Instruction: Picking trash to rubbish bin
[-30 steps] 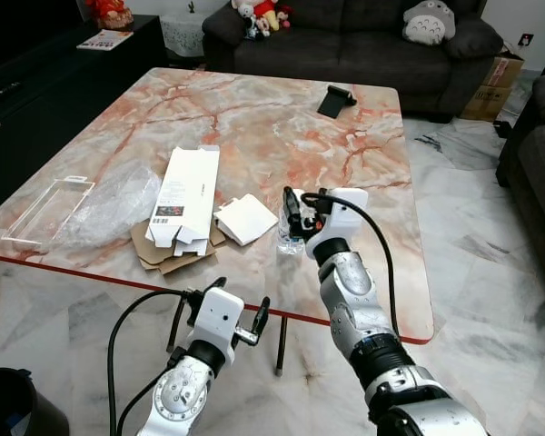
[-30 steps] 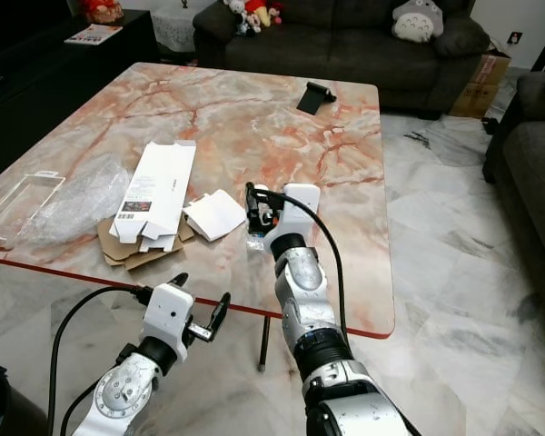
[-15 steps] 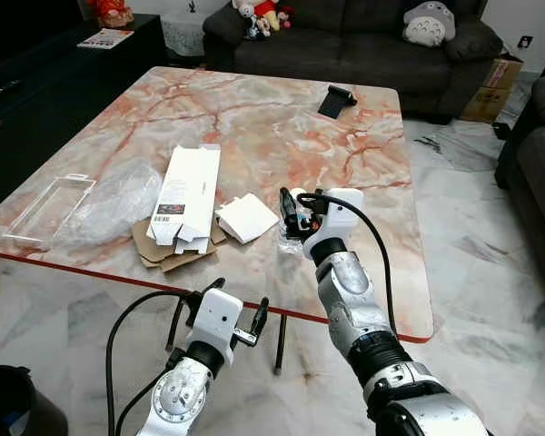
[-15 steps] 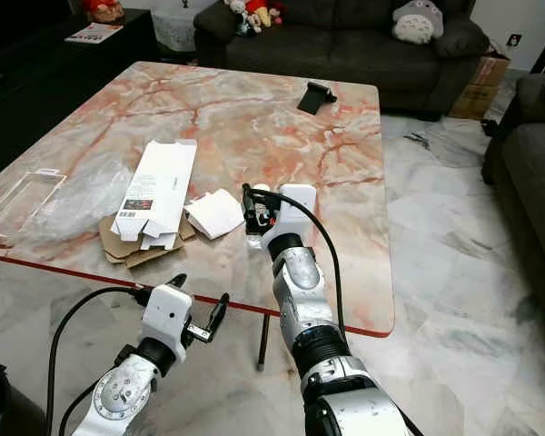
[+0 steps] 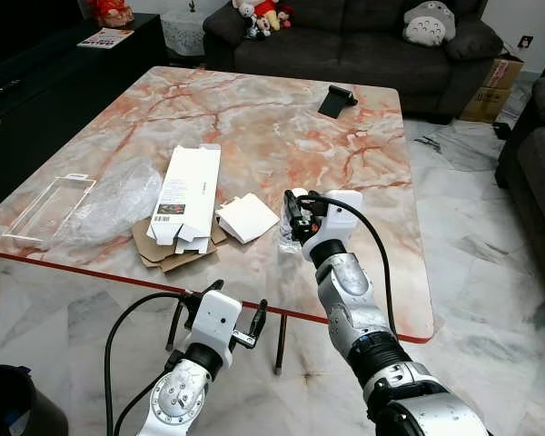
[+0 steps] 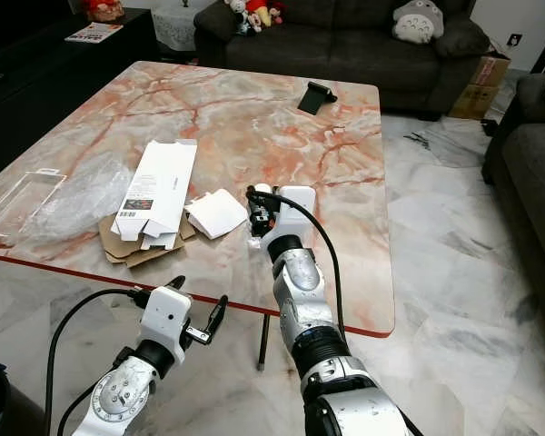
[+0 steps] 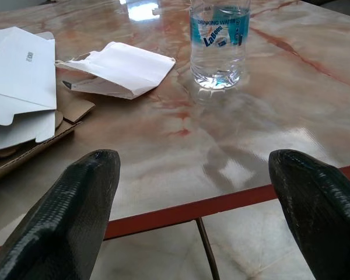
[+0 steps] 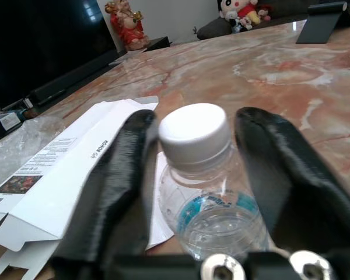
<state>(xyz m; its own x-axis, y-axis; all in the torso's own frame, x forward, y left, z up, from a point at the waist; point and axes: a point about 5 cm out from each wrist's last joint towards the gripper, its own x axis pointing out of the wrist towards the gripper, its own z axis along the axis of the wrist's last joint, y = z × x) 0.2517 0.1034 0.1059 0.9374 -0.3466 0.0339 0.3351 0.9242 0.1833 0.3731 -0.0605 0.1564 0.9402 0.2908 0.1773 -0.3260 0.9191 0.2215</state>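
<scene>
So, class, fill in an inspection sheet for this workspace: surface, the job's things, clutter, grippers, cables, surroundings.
Surface: marble table, red edge, glossy.
Job's things: clear water bottle upright with white cap on; flattened white carton on brown cardboard; folded white paper; clear plastic wrap; clear plastic tray.
Clutter: black stand at the table's far side.
Grippers: right gripper open, fingers either side of the bottle's neck; left gripper open, low before the table's edge.
Cables: black cable looping from the right wrist.
Surroundings: dark sofa with soft toys; black bin on the floor at the robot's left.
</scene>
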